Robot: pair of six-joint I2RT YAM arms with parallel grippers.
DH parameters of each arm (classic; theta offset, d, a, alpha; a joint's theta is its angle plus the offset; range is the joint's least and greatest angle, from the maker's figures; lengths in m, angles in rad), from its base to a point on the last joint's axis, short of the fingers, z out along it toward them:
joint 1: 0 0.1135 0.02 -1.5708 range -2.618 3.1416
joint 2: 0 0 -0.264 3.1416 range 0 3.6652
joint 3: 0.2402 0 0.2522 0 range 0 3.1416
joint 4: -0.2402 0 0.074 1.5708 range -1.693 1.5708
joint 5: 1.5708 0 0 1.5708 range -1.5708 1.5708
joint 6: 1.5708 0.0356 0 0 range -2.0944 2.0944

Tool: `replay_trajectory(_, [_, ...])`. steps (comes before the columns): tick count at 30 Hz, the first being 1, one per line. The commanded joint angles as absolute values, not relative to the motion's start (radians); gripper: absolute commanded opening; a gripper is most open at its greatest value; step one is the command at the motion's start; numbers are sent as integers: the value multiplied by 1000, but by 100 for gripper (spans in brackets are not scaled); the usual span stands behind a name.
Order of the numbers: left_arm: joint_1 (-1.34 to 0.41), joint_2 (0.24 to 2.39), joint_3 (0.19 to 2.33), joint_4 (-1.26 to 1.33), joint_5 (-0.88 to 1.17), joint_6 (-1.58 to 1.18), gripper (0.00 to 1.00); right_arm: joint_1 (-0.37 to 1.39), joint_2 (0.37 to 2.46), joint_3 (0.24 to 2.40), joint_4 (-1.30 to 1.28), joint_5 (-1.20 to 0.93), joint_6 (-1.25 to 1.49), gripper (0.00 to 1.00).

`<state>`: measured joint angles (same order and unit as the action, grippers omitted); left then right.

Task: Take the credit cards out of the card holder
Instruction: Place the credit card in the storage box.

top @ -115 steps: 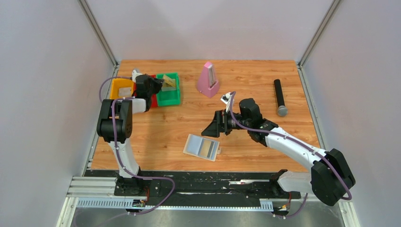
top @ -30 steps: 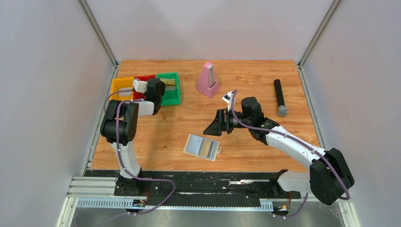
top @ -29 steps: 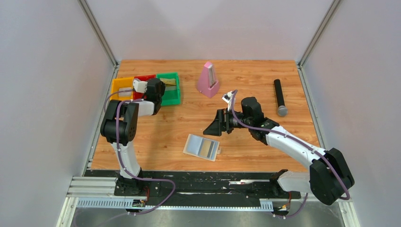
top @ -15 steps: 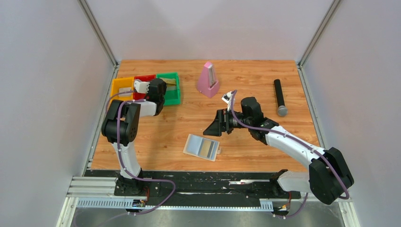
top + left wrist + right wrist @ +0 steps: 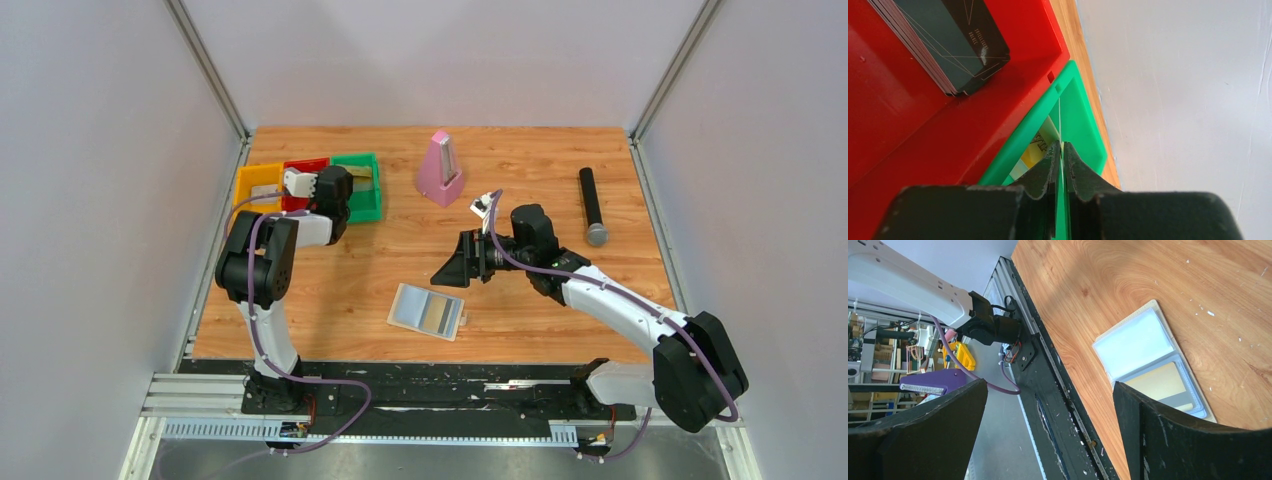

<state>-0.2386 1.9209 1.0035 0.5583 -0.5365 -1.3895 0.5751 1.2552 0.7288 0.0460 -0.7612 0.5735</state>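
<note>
The card holder [image 5: 426,312] lies open on the wooden surface [image 5: 540,160] near its front edge, with a gold credit card [image 5: 1154,382] with a dark grey stripe [image 5: 1175,400] tucked in one pale blue panel. The right gripper [image 5: 1050,385] hangs just beyond the holder, clear of it, its jaws spread wide. The left gripper [image 5: 1060,150] sits over the red bin [image 5: 893,115] and green bin [image 5: 1075,100], jaws pressed together with a thin, pale card edge-on between them; a stack of dark cards [image 5: 948,45] rests in the red bin
</note>
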Motion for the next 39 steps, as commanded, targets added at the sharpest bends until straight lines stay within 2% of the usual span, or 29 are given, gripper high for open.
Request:
replay_trajectory(1, [-249,1927,1021,571,-588,-1385,15,570,1251,747,81,-778,554,100])
replay_trajectory(14, [-258,1903,1049,472,-569,-1376,40,565,1242,739,81,-779,564,100])
replay_trajectory(19, [-258,1887,1052,429,-581,-1377,45,566,1217,727,81,-773,565,100])
replay_trajectory(20, [-258,1824,1055,416,-582,-1375,46,566,1217,727,81,-773,566,100])
replay_trajectory(30, [-258,1851,1092,328,-578,-1345,53,566,1215,727,81,-772,577,100])
replay_trajectory(39, [-258,1780,1098,258,-511,-1250,54,565,1218,724,69,-766,611,100])
